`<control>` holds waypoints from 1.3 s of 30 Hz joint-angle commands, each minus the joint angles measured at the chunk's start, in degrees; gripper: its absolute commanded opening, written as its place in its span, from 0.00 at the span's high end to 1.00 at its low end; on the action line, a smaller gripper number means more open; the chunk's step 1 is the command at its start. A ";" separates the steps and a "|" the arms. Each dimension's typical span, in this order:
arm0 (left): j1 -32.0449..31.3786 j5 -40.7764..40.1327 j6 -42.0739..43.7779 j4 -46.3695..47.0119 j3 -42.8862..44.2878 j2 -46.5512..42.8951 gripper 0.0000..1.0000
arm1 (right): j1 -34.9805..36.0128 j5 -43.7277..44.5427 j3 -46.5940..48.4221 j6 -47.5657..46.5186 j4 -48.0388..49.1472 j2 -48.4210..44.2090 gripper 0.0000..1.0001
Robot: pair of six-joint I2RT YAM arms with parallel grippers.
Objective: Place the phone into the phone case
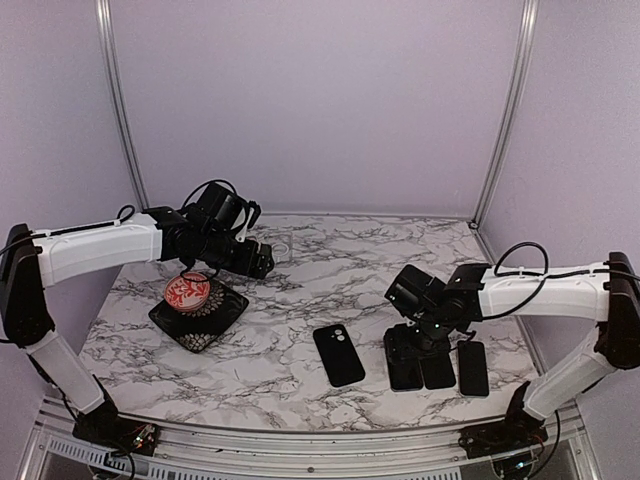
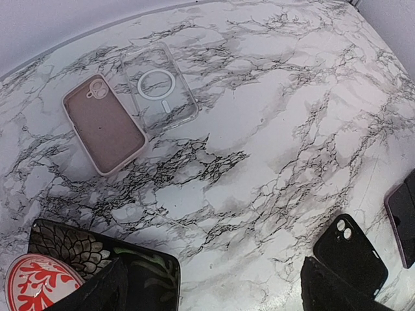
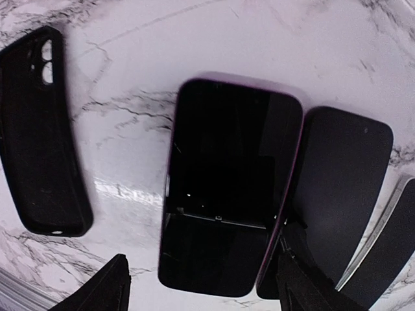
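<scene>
Three phones lie side by side at the right near part of the bench, long axes running near to far. The leftmost, a purple-edged phone, sits face up directly under the right claw. That claw is released: its fingers stand either side of the phone's near end and grasp nothing.

One black case lies just to the left of that phone, apart from it. It is roughly parallel, hollow side up, with its camera hole at the far end. By my judgement the phone has to travel leftward, and the right arm is much nearer to both.

Two more cases, a pink case and a clear case, lie at the far left. The left claw hangs released and empty over one flowered dark pad carrying one red disc.
</scene>
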 commanded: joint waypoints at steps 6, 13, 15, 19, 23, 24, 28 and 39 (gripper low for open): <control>0.04 1.19 -0.41 -0.15 -0.62 -0.23 0.07 | -2.14 -6.81 -5.60 2.48 0.66 -1.03 0.22; 0.08 1.15 -0.29 -0.16 -0.61 -0.02 0.07 | -2.31 -9.63 -5.05 0.37 2.70 2.70 0.21; 0.04 1.00 -0.28 -0.15 -0.62 -0.02 0.07 | -2.30 -9.63 -3.60 -0.60 2.12 4.44 0.21; 0.07 0.39 0.10 -0.16 -0.59 -0.02 0.07 | -2.40 -9.35 -3.79 -1.39 2.67 6.27 0.14; 0.04 0.50 0.15 -0.15 -0.60 0.18 0.07 | -3.01 -8.02 -2.96 -2.81 2.58 8.44 0.10; 0.04 0.58 0.11 -0.15 -0.59 0.28 0.07 | -3.31 -5.85 -2.21 -3.34 2.58 9.25 0.10; 0.04 0.47 0.27 -0.17 -0.59 0.48 0.07 | -4.86 -2.13 1.71 -5.64 1.92 12.96 0.12; 0.04 -1.06 1.05 -0.15 -0.58 0.11 0.07 | -2.84 0.15 8.15 -9.18 -6.15 17.68 0.19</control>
